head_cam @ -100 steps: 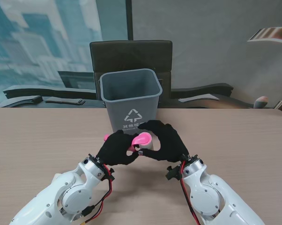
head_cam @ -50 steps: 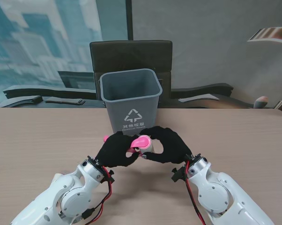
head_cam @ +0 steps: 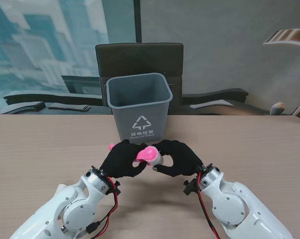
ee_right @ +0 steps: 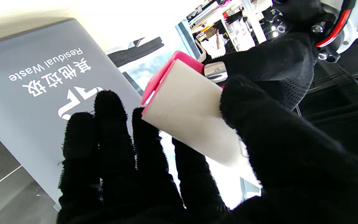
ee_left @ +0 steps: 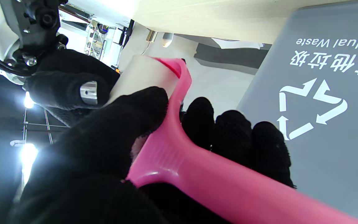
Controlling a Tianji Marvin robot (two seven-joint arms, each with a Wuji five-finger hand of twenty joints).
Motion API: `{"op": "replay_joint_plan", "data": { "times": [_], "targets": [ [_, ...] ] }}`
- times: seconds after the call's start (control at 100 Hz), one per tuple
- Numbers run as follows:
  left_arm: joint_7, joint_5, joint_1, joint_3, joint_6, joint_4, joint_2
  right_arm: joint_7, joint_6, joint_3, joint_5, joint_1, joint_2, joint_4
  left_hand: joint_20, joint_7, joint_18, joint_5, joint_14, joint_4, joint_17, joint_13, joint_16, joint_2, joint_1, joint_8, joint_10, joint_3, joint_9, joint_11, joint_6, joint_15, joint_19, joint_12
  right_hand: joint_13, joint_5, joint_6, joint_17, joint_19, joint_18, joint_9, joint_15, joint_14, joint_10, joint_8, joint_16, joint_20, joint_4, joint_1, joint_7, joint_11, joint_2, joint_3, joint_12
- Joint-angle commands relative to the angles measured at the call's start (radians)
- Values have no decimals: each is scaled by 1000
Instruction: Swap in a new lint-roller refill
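Gripping the pink lint roller by its handle, the left hand holds it off the tabletop, just in front of the grey waste bin. The right hand is curled around the white refill roll on the roller's head, thumb on one side and fingers on the other. Both black-gloved hands meet at the roller, between me and the bin.
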Motion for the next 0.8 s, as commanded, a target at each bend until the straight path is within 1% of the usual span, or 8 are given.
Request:
{"op": "replay_joint_plan", "data": {
  "times": [0.0, 0.05, 0.12, 0.25, 0.35, 0.51, 0.68, 0.79],
  "targets": [
    [-17, -7, 5, 0, -2, -12, -4, -7, 0, -9, -7, 2, -6, -1, 21, -6, -39, -14, -7, 133, 1, 37, 19, 79, 138, 10, -3, 225, -6, 13, -131, 40, 35, 30, 57, 40, -30, 34, 43, -53, 43, 36, -152, -18, 18, 20, 21, 46, 73, 41, 22, -27, 81, 14],
    [-19, -10, 5, 1, -5, -12, -4, -21, 4, -16, -3, 5, -10, 2, 21, -7, -39, -13, -6, 134, 1, 37, 19, 81, 138, 9, -4, 226, -6, 13, -131, 39, 35, 29, 99, 74, -43, 67, 70, -57, 90, 72, -152, -16, 7, 37, 29, 17, 116, 79, 35, -24, 89, 21],
    [-25, -14, 6, 2, -12, -12, -4, -42, 9, -26, 4, 8, -16, 6, 21, -10, -39, -12, -6, 136, 1, 37, 19, 82, 136, 7, -4, 226, -4, 13, -130, 39, 35, 29, 158, 58, -69, 114, 103, -55, 166, 112, -153, -16, -177, 54, 35, -51, 183, 317, 42, -51, 84, 47],
    [-33, -29, 8, 1, -22, -16, -4, -57, 14, -38, 14, 12, -22, 10, 22, -19, -39, -6, -5, 142, 1, 38, 17, 88, 131, 0, -3, 227, -2, 14, -128, 36, 35, 27, 228, 62, -93, 167, 136, -50, 250, 144, -152, -20, -271, 67, 40, -72, 230, 484, 38, -73, 77, 63],
    [-31, -35, 7, 1, -39, -13, -6, -78, 22, -51, 23, 17, -29, 15, 17, -59, -39, 5, 2, 141, -4, 32, -2, 96, 128, -37, -4, 209, -5, 7, -123, 6, 22, 9, 309, 131, -136, 235, 178, -44, 347, 189, -158, -33, -278, 80, 52, -79, 257, 551, 56, -55, 83, 65],
    [-15, -5, 6, -5, -72, -1, -2, -130, 36, -68, 30, 21, -44, 20, -15, -196, -38, -36, 6, -18, -84, -89, -102, 124, 65, -204, -1, 68, -70, -165, -115, -186, -82, -139, 411, 231, -172, 318, 234, -24, 457, 264, -166, -39, -275, 101, 61, -95, 273, 632, 105, 16, 90, 68],
    [-13, 36, 15, -20, -70, -3, 6, -160, 43, -72, 30, 19, -51, 18, -6, -507, -25, -74, 17, 54, -196, -247, -201, 255, -64, -247, 36, -112, -332, -87, -59, -394, -230, -481, 447, 243, -145, 355, 248, 0, 475, 294, -165, -13, -257, 113, 60, -97, 276, 650, 130, 4, 124, 95],
    [-21, 52, 20, -25, -48, -11, 10, -157, 53, -75, 49, 15, -54, 13, -12, -610, -23, -99, 36, 22, -249, -326, -229, 240, -81, -295, 54, -179, -409, -133, -44, -471, -292, -528, 450, 244, -133, 370, 251, 7, 476, 314, -167, -1, -246, 126, 58, -100, 277, 654, 139, -2, 138, 115]
  ]
}}
